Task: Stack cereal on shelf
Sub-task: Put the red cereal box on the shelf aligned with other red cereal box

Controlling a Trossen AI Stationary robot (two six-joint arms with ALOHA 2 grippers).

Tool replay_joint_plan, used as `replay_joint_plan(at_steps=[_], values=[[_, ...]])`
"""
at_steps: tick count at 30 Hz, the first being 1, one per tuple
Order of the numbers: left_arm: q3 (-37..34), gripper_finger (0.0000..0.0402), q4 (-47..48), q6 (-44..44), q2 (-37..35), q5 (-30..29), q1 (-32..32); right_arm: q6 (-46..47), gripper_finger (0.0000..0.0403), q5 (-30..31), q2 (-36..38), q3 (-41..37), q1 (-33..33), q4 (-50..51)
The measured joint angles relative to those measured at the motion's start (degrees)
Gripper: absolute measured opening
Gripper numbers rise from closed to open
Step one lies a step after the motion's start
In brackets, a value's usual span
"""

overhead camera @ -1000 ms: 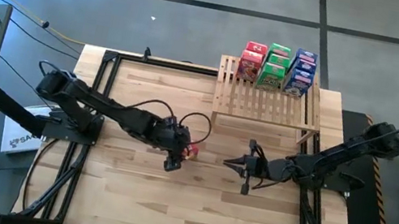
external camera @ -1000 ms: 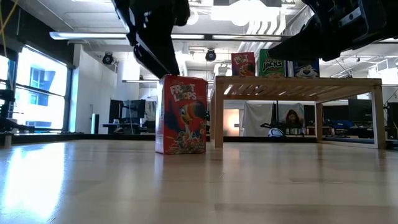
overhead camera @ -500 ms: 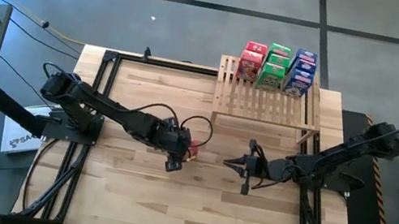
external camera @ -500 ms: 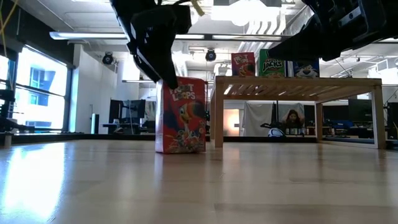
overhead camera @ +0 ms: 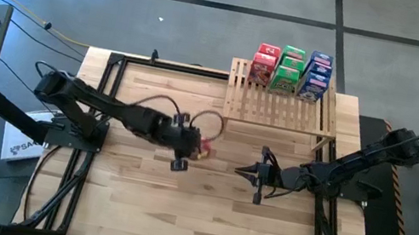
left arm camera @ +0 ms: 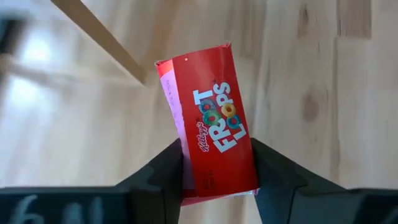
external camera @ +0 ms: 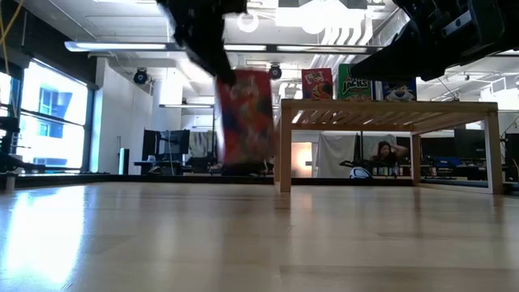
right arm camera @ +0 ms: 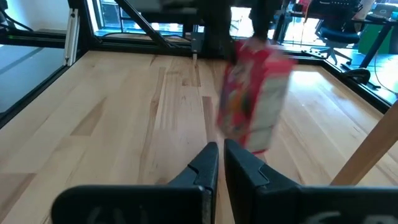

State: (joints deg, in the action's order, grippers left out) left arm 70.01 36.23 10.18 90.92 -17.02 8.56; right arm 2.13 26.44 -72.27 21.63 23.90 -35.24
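Observation:
My left gripper (overhead camera: 187,145) is shut on a red Froot Loops cereal box (overhead camera: 204,149), which hangs above the table in the low view (external camera: 243,118) and shows between the fingers in the left wrist view (left arm camera: 211,121). The wooden slatted shelf (overhead camera: 280,111) stands at the far right on its legs. Red (overhead camera: 265,64), green (overhead camera: 289,68) and blue (overhead camera: 317,74) boxes stand on its far end. My right gripper (overhead camera: 240,170) is shut and empty, right of the red box, in front of the shelf. My left gripper pinches the red box between its two fingers on two opposite faces near its upper end (left arm camera: 217,180), one finger (left arm camera: 168,180) on each side. The fingers come slanting down from the table's left. The box hangs about upright, lifted clear of the table.
The shelf's near left leg (external camera: 285,146) stands just right of the lifted box. Black frame rails (overhead camera: 105,99) run along the table's left and right sides. Bare planks (overhead camera: 192,218) lie toward the near edge. A person (external camera: 381,154) sits in the room beyond.
My left gripper has come down over the top of the red box, which stood on the table, and taken hold of it. It has then risen and gone a little toward the far edge. The box is now lifted clear of the table.

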Motion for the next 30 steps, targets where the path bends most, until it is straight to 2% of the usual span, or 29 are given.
replay_joint_plan(at_steps=[6, 11, 21, 30], values=[[7.0, 0.0135, -0.2, -9.4, -6.1, -0.1, -4.8, 0.6, 0.0015, -0.1, 0.0, 0.0, 0.0, 0.3], [16.1, 0.0133, 1.4, -17.5, -6.8, 1.7, -8.8, 0.6, 0.0015, -1.0, 0.0, 0.0, 0.0, 0.3], [31.2, 0.0133, 6.4, -31.1, 2.9, 11.7, -18.8, 0.5, 0.0015, -2.0, 0.0, 0.0, 0.0, 0.8], [39.7, 0.0132, 6.2, -36.6, 12.8, 14.7, -25.0, 0.5, 0.0015, -2.5, 0.0, 0.0, 0.0, 0.9]])
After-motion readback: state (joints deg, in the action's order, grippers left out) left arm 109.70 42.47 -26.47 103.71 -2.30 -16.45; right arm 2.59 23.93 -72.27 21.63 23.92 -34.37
